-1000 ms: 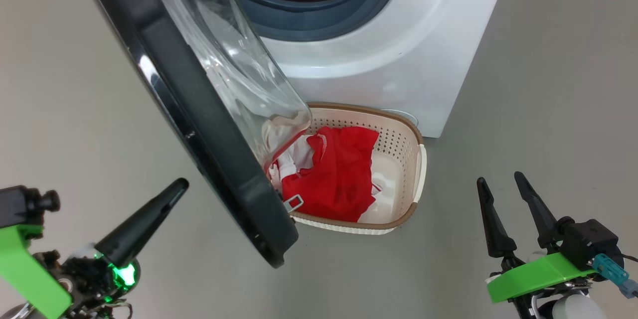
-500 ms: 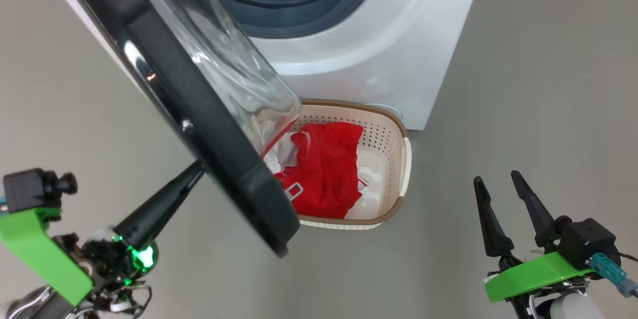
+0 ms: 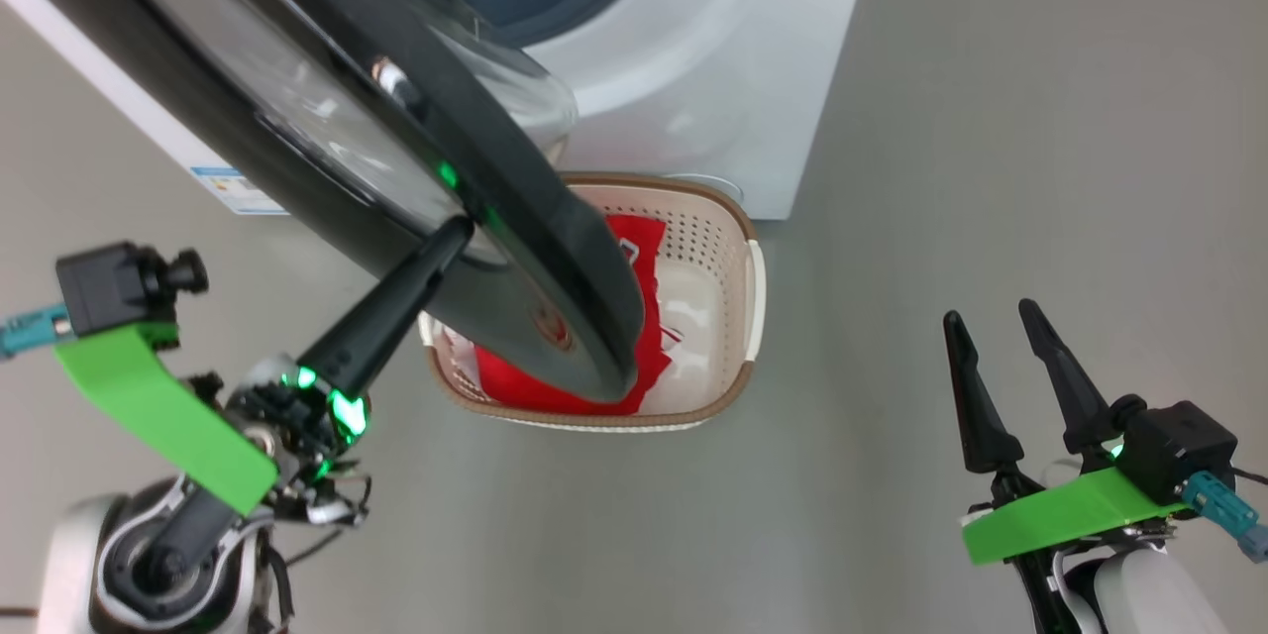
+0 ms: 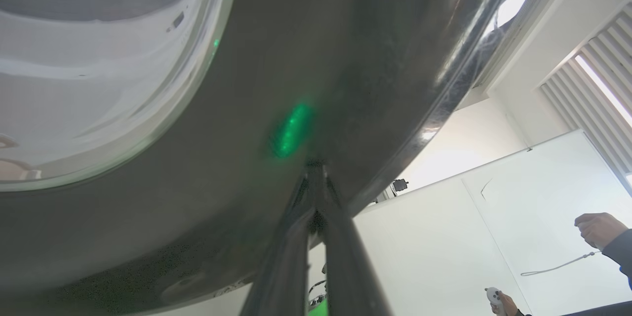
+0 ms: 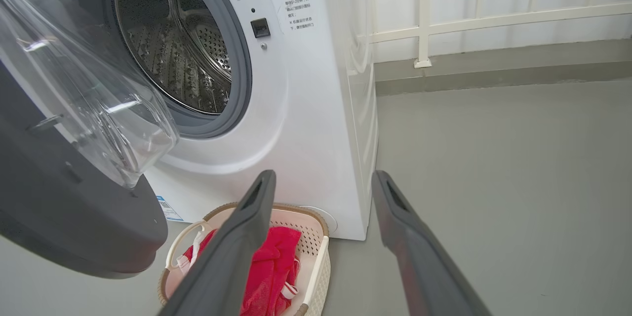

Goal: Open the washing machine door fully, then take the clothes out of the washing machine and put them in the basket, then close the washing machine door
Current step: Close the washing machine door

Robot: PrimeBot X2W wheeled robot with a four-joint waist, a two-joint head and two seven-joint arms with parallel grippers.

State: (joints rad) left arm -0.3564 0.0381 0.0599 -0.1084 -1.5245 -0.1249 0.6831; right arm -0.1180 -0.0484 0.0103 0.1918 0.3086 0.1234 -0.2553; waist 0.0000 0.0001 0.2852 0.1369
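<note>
Door-closing step: the left gripper (image 3: 451, 236), jaws pinched together empty, presses the washing machine door (image 3: 297, 89) (red jersey (image 3: 649, 240) already in the basket (image 3: 755, 287)); next, a steady push until latched.

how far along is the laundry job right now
Done: the clothes lie in the basket, and the drum looks empty. In hand: the left gripper, fingers shut, presses its tip on the outer face of the washing machine door, which stands partly open. Left: swing the door fully closed. The right gripper hangs open and idle.
</note>
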